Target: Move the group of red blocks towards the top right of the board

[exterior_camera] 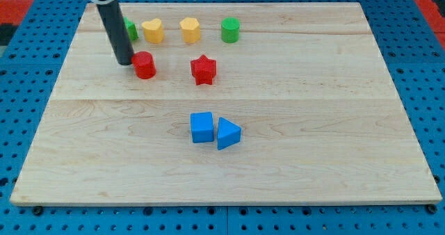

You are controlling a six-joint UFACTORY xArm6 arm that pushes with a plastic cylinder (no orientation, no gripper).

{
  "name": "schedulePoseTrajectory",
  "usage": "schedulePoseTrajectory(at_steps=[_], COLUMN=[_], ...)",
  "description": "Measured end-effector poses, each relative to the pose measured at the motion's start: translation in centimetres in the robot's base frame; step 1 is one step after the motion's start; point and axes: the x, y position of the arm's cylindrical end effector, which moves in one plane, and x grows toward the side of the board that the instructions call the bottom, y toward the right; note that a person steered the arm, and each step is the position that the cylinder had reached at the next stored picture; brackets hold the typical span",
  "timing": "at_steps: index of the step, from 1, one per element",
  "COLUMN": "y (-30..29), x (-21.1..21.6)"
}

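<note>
A red round block (144,65) sits near the view's upper left of the wooden board (313,124). A red star block (204,69) lies to its right, apart from it. My tip (125,61) is at the left side of the red round block, touching or almost touching it. The dark rod rises from there to the view's top left.
A row along the view's top holds a green block (131,30) partly hidden behind the rod, a yellow heart block (153,30), a yellow hexagon block (190,30) and a green round block (231,29). A blue cube (202,127) and a blue triangle block (227,133) sit together at the middle.
</note>
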Motion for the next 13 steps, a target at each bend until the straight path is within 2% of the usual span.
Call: schedulePoseTrajectory(at_steps=[1, 6, 11, 13], y=[1.6, 2.4, 12.3, 15.7], x=[1.7, 4.0, 3.9, 1.3])
